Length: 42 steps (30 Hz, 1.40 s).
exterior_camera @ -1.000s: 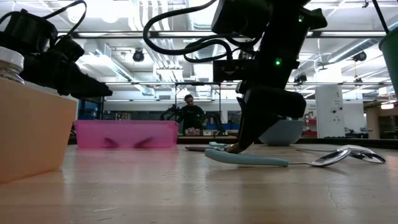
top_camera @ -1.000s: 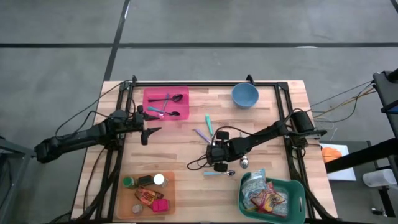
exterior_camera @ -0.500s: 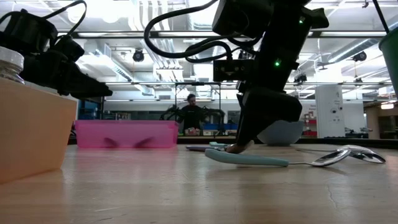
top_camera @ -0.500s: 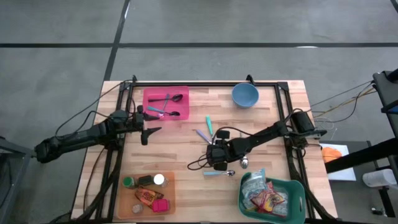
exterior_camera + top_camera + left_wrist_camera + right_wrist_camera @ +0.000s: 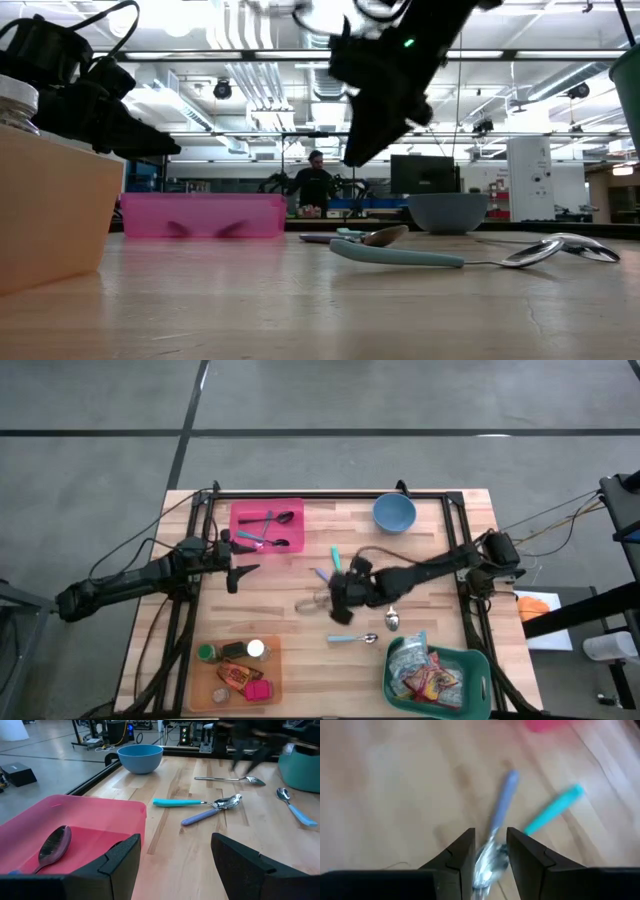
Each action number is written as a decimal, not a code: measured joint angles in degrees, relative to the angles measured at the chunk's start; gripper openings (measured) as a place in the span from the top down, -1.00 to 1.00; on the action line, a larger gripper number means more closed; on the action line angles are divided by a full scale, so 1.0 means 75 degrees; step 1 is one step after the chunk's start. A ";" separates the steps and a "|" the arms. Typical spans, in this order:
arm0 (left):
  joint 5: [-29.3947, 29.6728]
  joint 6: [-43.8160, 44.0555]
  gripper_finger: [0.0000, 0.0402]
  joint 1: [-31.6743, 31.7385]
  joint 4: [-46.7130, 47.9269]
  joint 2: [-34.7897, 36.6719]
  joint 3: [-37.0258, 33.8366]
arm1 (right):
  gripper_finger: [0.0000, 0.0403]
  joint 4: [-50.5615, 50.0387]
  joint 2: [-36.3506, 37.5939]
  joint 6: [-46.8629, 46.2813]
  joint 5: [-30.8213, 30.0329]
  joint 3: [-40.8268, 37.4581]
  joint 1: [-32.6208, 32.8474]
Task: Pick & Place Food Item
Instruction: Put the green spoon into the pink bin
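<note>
The right pincer hung above the middle of the table, arm stretched low from the right edge, its fingers narrowly apart and empty over the purple-handled spoon and teal-handled spoon. The left pincer waited near the pink bin, fingers apart.

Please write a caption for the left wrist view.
Open left gripper over pink tray, spoons ahead.
</note>
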State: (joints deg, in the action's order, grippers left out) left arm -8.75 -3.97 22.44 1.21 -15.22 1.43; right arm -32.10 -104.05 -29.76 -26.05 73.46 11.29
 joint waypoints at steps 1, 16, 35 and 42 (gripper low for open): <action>0.0000 0.0000 -0.21 0.0000 -0.0001 0.0001 0.0000 | 0.47 0.0000 -0.0004 -0.0613 0.0058 0.0019 -0.0166; 0.0026 0.0000 -0.21 0.0003 -0.0002 0.0003 0.0000 | 0.47 -0.0003 -0.0557 -0.3409 0.1368 -0.0122 -0.0927; 0.0026 0.0000 -0.21 0.0000 0.0000 -0.0077 0.0000 | 0.07 0.0313 -0.1238 -0.3716 0.1441 -0.0094 -0.1199; 0.0026 0.0000 -0.21 0.0000 0.0006 -0.0175 0.0000 | 0.05 0.0235 -0.1311 -0.3703 0.1456 -0.0179 -0.1342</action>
State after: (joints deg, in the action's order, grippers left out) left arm -8.56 -3.97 22.44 1.26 -16.53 1.43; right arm -30.34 -113.88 -57.53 -15.13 72.12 1.23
